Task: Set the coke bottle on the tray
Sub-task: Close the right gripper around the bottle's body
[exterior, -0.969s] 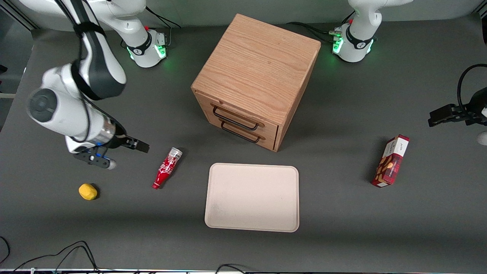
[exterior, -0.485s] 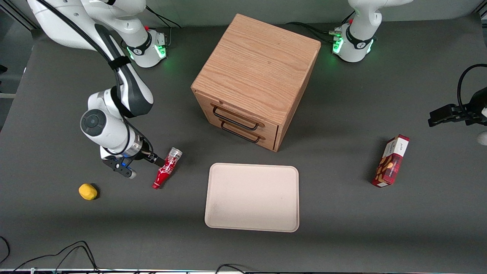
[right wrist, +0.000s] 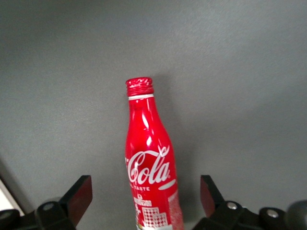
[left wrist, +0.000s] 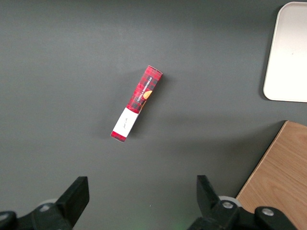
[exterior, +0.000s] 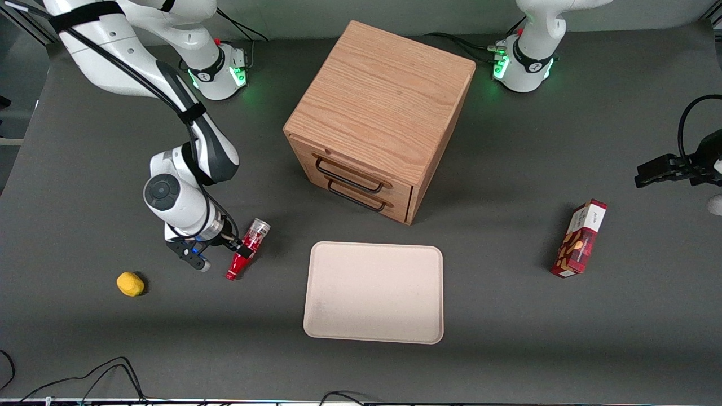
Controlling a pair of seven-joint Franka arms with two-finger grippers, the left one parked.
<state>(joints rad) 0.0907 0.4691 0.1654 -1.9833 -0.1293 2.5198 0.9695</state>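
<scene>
The coke bottle [exterior: 246, 250] [right wrist: 149, 175] lies flat on the dark table [exterior: 507, 316], cap toward the front camera, beside the tray [exterior: 374, 292] but off it. The gripper [exterior: 241, 246] [right wrist: 145, 203] hangs low over it, fingers spread wide either side of the body, gripping nothing. A yellow fruit [exterior: 130, 283] sits toward the working arm's end.

White arm [exterior: 169, 197] with dark grey joints, black cable strapped along it; black tool [right wrist: 144, 201]; green-lit base [exterior: 217, 73].
</scene>
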